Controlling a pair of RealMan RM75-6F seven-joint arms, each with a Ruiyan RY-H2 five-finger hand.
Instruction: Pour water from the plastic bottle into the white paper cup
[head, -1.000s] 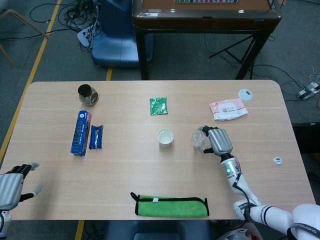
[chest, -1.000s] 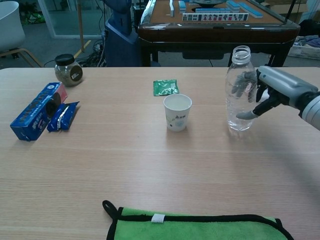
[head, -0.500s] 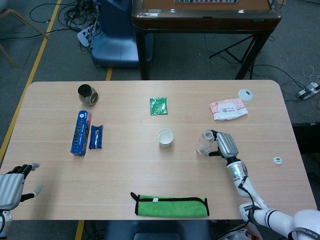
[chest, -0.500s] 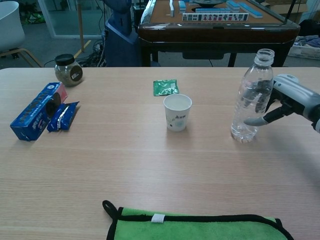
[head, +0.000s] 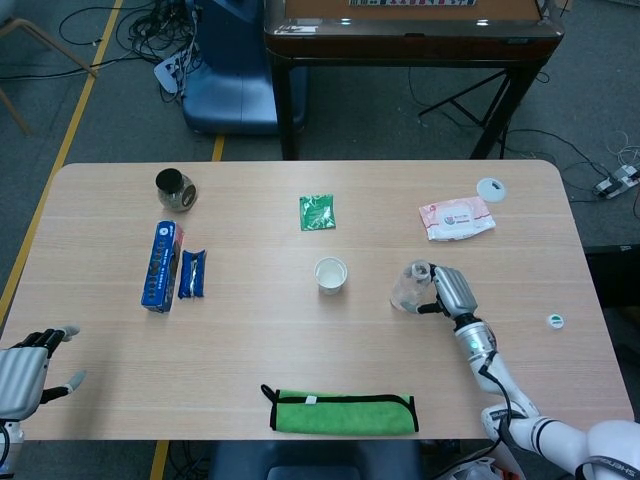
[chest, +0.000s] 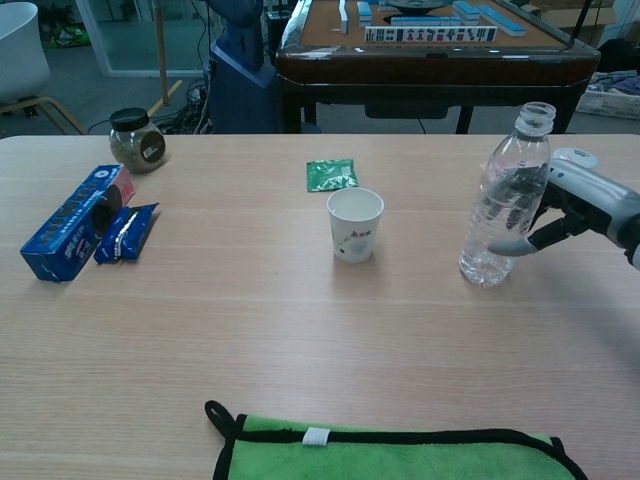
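The clear plastic bottle (chest: 505, 200) has no cap and holds a little water. It leans with its neck toward the right, its base near or on the table. My right hand (chest: 572, 204) grips it from the right side, thumb across the front. In the head view the bottle (head: 410, 284) and right hand (head: 449, 291) sit right of the white paper cup (head: 330, 275). The cup (chest: 355, 224) stands upright, a short gap left of the bottle. My left hand (head: 22, 376) hangs open off the table's front left corner.
A green cloth (head: 343, 412) lies at the front edge. A blue box (head: 160, 265) and blue packet (head: 192, 273) lie left, with a jar (head: 174, 189) behind them. A green sachet (head: 317, 212), wipes pack (head: 456, 217), white lid (head: 490, 187) and small cap (head: 555, 320) lie further right.
My right hand has carried the bottle a little right and toward me, away from the cup, and the bottle now leans instead of standing straight. The left hand has not moved.
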